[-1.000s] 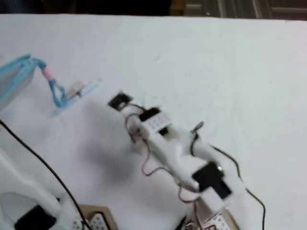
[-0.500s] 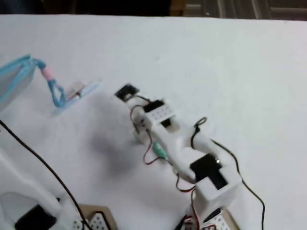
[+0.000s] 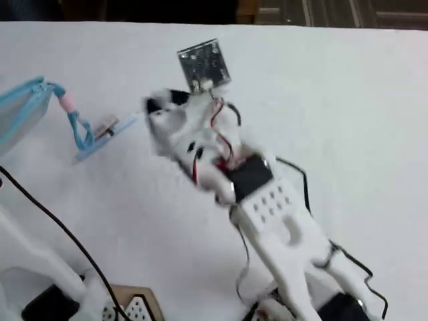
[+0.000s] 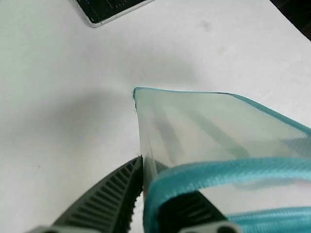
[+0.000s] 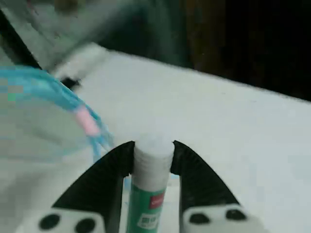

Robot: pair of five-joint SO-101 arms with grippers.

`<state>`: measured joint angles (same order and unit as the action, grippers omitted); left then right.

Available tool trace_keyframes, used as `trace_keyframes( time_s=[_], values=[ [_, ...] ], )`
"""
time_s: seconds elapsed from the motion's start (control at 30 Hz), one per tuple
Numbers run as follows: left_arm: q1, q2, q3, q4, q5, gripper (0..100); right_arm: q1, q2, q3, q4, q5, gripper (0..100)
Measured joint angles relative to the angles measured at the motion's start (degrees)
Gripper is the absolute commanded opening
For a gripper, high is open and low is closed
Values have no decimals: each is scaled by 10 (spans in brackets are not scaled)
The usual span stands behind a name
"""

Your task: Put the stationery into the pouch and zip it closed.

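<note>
While a second ago the right arm lay low over the middle of the surface [image 3: 348, 87], it has since risen and swung out toward the pouch [image 3: 19, 110], so its wrist now stands high and well forward in the high view. The right hand [image 5: 151, 148] is clamped on a glue stick [image 5: 148, 189], white cap up between the two dark fingers, with the pouch's blue-trimmed edge ahead of it and off to one side. I judge this as the carry step: the stick is off the surface and on its way, not yet over the opening. The left hand [image 4: 150, 187] pinches the pouch by its blue-edged rim, holding the clear wall up off the surface, which should keep the mouth steady for the drop. Hanging from the pouch's end are a blue zip cord [image 3: 79, 128] and a pink bead [image 3: 66, 101], and just beside the cord lies a slim blue item [image 3: 110, 127], too blurred to name; all three sit between the arm and the pouch and could be brushed. A black cable [image 3: 60, 224] crosses the near left of the surface, clear of that path. Zipping remains undone.
</note>
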<state>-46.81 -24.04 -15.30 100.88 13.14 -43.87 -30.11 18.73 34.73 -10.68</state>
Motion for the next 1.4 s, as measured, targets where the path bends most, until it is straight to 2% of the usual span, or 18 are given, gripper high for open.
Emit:
trace_keyframes(
  time_s=[0.23, 0.3, 0.4, 0.6, 0.8, 1.07, 1.13, 1.3, 1.33, 1.4],
  values=[
    [3, 0, 35, 2, 0, 22, -82, -9, -4, -280, -14, 17],
    [11, 0, 61, -2, 0, 22, -104, 22, -25, -325, 6, 17],
    [25, 0, 82, -9, 0, 22, -135, 90, -74, -344, 46, 17],
    [33, 0, 84, -12, 0, 22, -150, 217, -188, -347, 59, 17],
    [33, 0, 84, -12, 0, 22, -156, 303, -197, -364, 59, 17],
    [33, 0, 84, -12, 0, 22, -160, 331, -197, -359, 59, 24],
    [33, 0, 84, -12, 0, 22, -161, 331, -197, -345, 59, 87],
    [33, 0, 84, -12, 0, 22, -164, 330, -198, -261, 59, 432],
    [33, 0, 84, -15, 0, 22, -168, 330, -198, -240, 59, 460],
    [33, 0, 84, -20, 0, 22, -176, 322, -198, -202, 59, 436]
  ],
)
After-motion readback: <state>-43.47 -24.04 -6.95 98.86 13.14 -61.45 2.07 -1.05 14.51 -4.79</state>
